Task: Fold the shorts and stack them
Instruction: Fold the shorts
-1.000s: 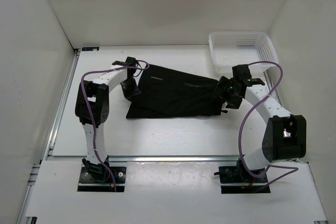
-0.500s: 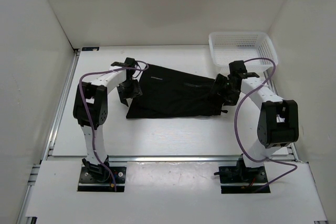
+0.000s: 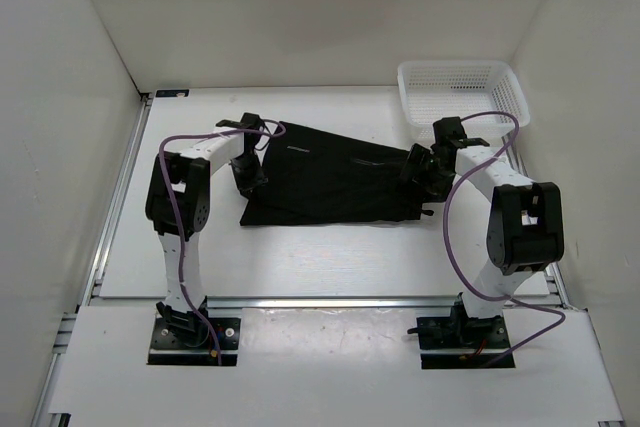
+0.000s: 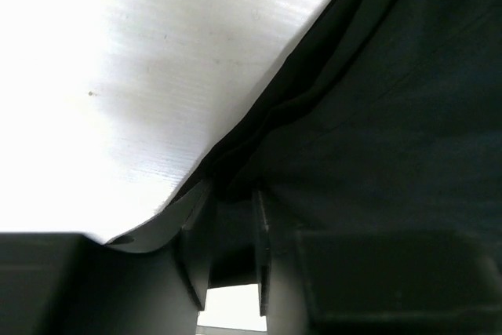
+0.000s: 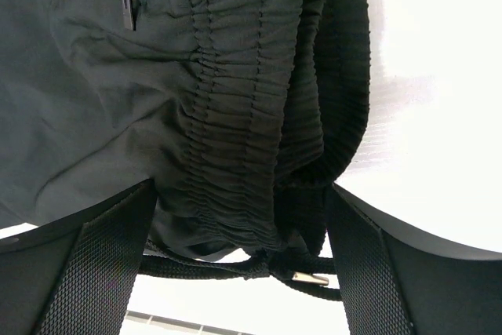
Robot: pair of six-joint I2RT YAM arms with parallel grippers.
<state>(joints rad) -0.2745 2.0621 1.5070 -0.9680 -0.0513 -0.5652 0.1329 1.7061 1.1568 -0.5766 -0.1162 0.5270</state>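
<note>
The shorts (image 3: 325,182) are laid flat at the centre of the top view. Their waistband (image 5: 235,115) is straddled by the wide-open right gripper (image 5: 241,194). Whether the left gripper (image 4: 230,233), at their left edge, is clamped cannot be told.

White tabletop (image 3: 330,257), plain white walls (image 3: 300,7) on three sides, aluminium rail (image 3: 115,197) along left edge, even bright light
</note>
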